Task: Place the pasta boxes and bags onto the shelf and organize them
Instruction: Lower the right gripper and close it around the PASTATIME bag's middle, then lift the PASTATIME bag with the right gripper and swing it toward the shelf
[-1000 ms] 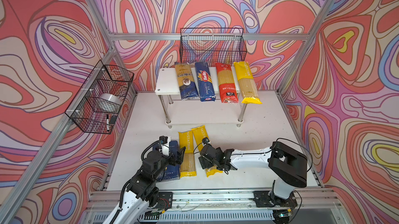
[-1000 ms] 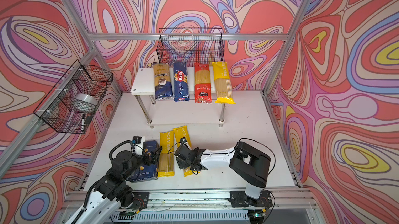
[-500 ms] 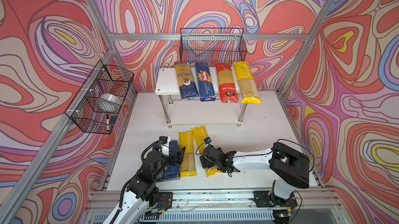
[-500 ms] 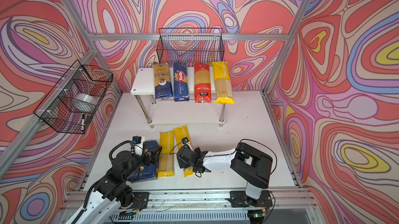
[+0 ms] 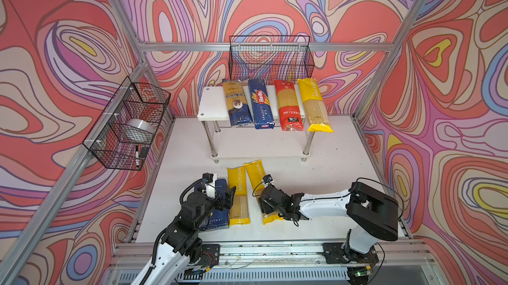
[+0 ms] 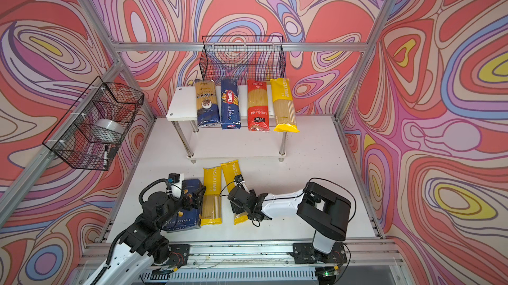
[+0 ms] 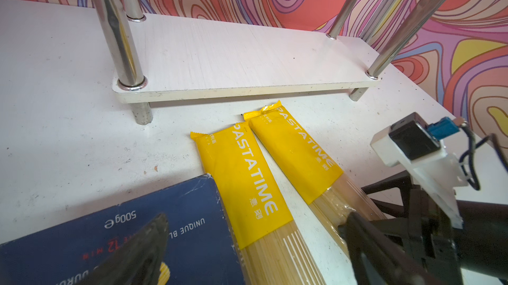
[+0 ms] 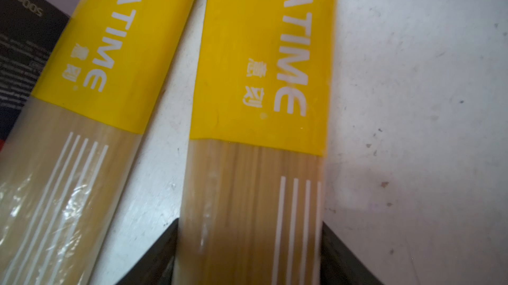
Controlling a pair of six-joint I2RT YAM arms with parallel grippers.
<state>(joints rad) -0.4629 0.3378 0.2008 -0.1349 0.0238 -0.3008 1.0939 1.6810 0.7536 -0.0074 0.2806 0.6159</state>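
so we've got the shelf (image 5: 209, 105) at the back of the table (image 5: 330, 165). its top board holds, left to right, a spaghetti bag (image 5: 237, 105), the barilla spaghetti box (image 5: 261, 107), a second spaghetti bag (image 5: 288, 109) and a pastatime bag (image 5: 316, 110). in front, on the table, we see the left pastatime bag (image 5: 238, 195) beside the right pastatime bag (image 5: 257, 176), with the rigatoni box (image 5: 217, 221) right up against the left one.

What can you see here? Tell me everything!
table: one, white, under everything.
shelf: one, white, table's back.
clear-topped bag: one, dark blue, top tier, leftmost.
spaghetti box: one, dark blue, top tier, second.
red bag: one, red, top tier, third.
shelf yellow bag: one, yellow, top tier, rightmost.
left yellow bag: one, yellow, before shelf.
right yellow bag: one, yellow, beside it.
rigatoni box: one, dark blue, table, front left.
wire baskets: two, black, back and left walls.
tape roll: one, silvery, left basket.
marker: one, black, same basket.
left gripper: one, black, open over rigatoni box.
right gripper: one, black, pressing right yellow bag's sides.
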